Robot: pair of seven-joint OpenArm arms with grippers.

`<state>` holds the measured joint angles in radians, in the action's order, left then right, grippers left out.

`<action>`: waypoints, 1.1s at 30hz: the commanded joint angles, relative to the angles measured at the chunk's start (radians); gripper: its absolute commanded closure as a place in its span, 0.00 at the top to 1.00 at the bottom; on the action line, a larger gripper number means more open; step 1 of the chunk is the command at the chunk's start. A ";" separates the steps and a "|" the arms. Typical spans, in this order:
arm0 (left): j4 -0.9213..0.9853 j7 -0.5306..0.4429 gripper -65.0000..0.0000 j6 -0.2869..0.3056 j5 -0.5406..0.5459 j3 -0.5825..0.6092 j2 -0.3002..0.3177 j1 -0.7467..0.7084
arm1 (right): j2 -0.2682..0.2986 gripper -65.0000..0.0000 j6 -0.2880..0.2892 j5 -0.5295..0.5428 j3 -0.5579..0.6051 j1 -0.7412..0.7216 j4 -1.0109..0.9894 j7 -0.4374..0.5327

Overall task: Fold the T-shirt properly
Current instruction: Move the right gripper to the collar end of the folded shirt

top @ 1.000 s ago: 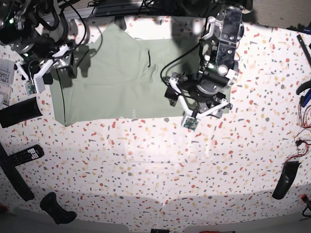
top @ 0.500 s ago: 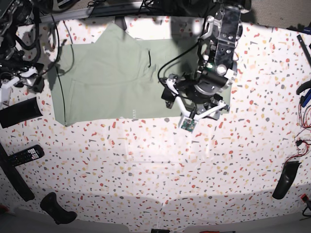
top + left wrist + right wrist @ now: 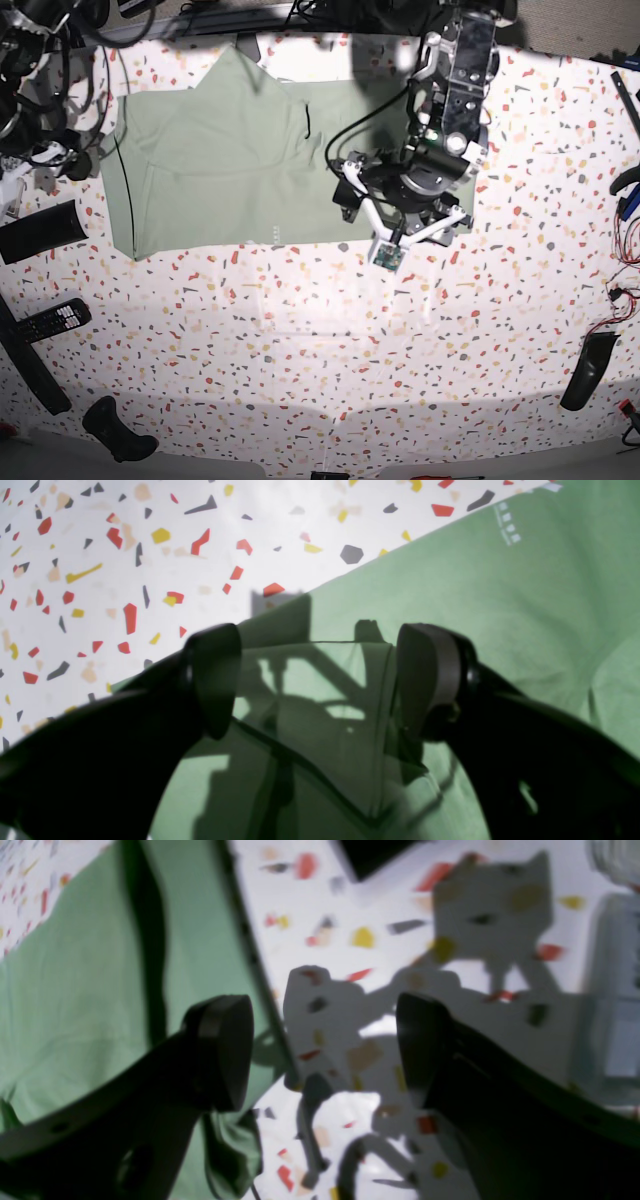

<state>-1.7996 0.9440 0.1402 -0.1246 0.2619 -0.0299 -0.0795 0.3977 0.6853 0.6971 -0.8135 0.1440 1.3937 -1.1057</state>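
The pale sage-green T-shirt (image 3: pixel 230 170) lies spread flat at the back of the speckled table (image 3: pixel 320 340), with its dark neckline trim (image 3: pixel 306 120) near the middle. My left gripper (image 3: pixel 350 198) is well above the shirt's right part, near the hem. In the left wrist view it (image 3: pixel 320 680) is open, its jaws on either side of a folded layer of the shirt (image 3: pixel 525 605). My right gripper (image 3: pixel 70 165) is just off the shirt's left edge. In the right wrist view it (image 3: pixel 320 1050) is open over bare table, with the shirt (image 3: pixel 75 990) at its left.
A black remote (image 3: pixel 55 318) and black objects (image 3: pixel 38 230) (image 3: pixel 118 430) lie along the left side. Another black object (image 3: pixel 588 370) and cables (image 3: pixel 625 270) are at the right edge. A clear container (image 3: pixel 615 990) stands beside my right gripper.
My right arm has drawn back leftward off the shirt's left edge, which now lies flat and uncovered. My left arm has shifted only slightly to the left.
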 commanded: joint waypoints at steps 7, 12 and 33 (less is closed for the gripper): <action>-0.021 -0.016 0.69 0.002 0.001 0.002 -0.005 0.013 | 0.032 0.66 0.013 0.156 -0.004 -0.011 -0.134 -0.023; -0.022 -0.016 0.69 0.002 0.002 0.002 -0.006 0.013 | 0.032 0.66 0.013 0.156 -0.002 -0.011 -0.158 -0.023; -0.021 -0.015 0.69 0.003 0.000 0.002 -0.005 0.013 | 0.032 0.66 0.013 0.223 0.375 -0.008 -0.158 -0.024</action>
<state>-1.7996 0.9440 0.1402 -0.1246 0.2619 -0.0299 -0.0799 0.4274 0.6971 0.9482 -0.4458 0.1329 1.2324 -1.0779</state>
